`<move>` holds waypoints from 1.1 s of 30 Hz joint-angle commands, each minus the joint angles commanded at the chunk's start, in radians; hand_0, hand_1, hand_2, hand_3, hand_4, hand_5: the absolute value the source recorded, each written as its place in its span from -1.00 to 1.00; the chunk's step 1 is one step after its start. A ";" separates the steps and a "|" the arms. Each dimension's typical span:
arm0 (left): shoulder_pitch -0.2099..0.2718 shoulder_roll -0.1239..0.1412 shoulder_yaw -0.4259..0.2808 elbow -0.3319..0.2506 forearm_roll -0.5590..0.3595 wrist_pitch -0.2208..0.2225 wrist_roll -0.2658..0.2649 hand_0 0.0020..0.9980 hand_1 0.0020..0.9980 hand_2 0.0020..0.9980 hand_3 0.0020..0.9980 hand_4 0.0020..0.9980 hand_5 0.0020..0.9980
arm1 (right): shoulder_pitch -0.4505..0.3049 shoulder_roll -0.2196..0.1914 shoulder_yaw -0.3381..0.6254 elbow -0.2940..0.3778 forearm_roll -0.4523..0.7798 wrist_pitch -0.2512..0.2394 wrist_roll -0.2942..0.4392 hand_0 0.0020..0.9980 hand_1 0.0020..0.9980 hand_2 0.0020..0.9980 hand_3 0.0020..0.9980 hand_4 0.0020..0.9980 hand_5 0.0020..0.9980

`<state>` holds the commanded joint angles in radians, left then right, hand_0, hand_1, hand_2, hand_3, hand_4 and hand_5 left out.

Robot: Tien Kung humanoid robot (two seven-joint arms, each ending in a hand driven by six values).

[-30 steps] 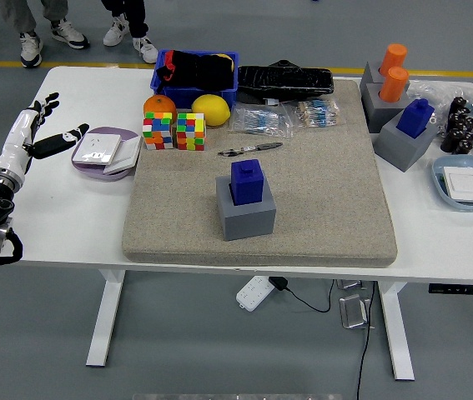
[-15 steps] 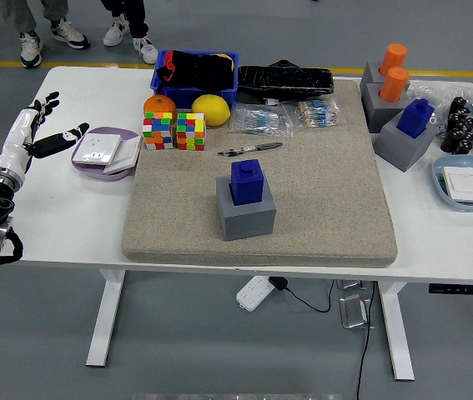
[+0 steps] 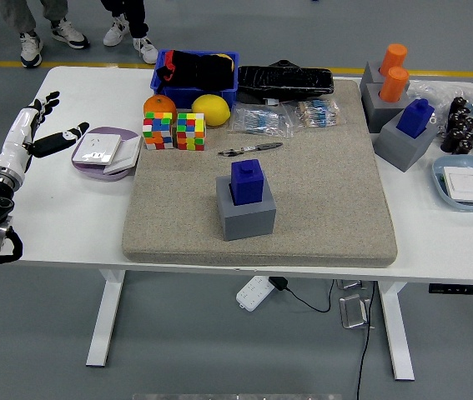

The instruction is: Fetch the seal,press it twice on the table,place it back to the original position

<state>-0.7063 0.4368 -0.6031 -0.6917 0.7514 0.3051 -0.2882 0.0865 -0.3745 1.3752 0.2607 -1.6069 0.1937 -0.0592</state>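
A mat (image 3: 303, 208) is lying across the middle of the table (image 3: 69, 217). Near the mat's centre, a seal (image 3: 246, 181) is sitting in a holder block (image 3: 246, 216), with a pen (image 3: 249, 150) lying behind it. 2 puzzle cubes (image 3: 174, 131) are standing side by side at the mat's far left corner, in front of a bin (image 3: 194, 71). A dish (image 3: 103, 153) is placed left of the mat, the left hand (image 3: 40, 125) being held beside it.

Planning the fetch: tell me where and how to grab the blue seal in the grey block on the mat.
Grip the blue seal by its upper body and narrower cap, which stand clear above the grey block; its base sits sunk in the block. Come from above, fingers on opposite sides, and lift straight up. The left hand, open, is nearest.
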 joint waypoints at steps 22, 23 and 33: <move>0.002 0.003 0.011 0.000 0.000 0.000 0.000 1.00 0.98 0.94 0.92 0.63 -0.46 | -0.001 -0.005 -0.013 0.001 0.004 0.001 0.001 0.57 0.41 0.39 0.30 0.52 0.09; 0.002 0.003 0.010 -0.001 0.000 0.000 0.000 1.00 0.98 0.94 0.92 0.63 -0.46 | -0.001 -0.005 -0.014 0.000 0.004 0.001 0.001 0.57 0.41 0.39 0.30 0.52 0.09; 0.004 0.002 0.010 0.000 0.001 0.000 0.001 1.00 0.98 0.94 0.92 0.63 -0.46 | -0.003 -0.004 -0.013 0.000 0.004 0.001 0.001 0.57 0.41 0.39 0.30 0.52 0.09</move>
<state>-0.7028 0.4385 -0.5928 -0.6922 0.7520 0.3055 -0.2876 0.0832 -0.3781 1.3622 0.2609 -1.6032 0.1944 -0.0579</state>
